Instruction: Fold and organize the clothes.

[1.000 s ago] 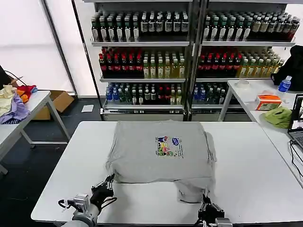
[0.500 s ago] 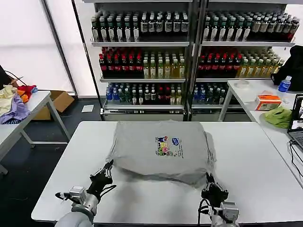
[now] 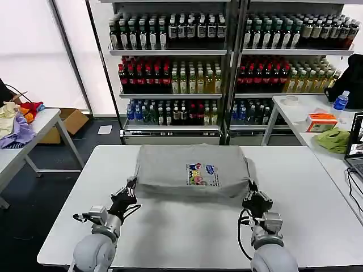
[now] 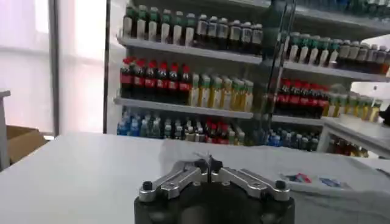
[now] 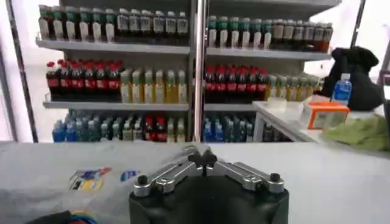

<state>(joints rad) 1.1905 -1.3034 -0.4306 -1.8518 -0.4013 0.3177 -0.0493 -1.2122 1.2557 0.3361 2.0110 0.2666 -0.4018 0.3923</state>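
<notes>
Head view: grey shirt (image 3: 193, 171) at frame centre, near hem now carried up over the body since a second ago, fold still under way | left gripper (image 3: 129, 190) and right gripper (image 3: 253, 197) pinch its front corners | Left wrist view: fingertips (image 4: 208, 163) pressed together | Right wrist view: jaws likewise closed.

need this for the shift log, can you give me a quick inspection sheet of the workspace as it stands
surface: white table, bare around the shirt
job's things: grey shirt, being folded, print up, at the far middle of the table
clutter: nothing seen on the work table
grippers: left gripper shut on the shirt's near left corner; right gripper shut on its near right corner
cables: black cable looped at the right wrist
surroundings: bottle shelves behind; side tables with garments
</notes>
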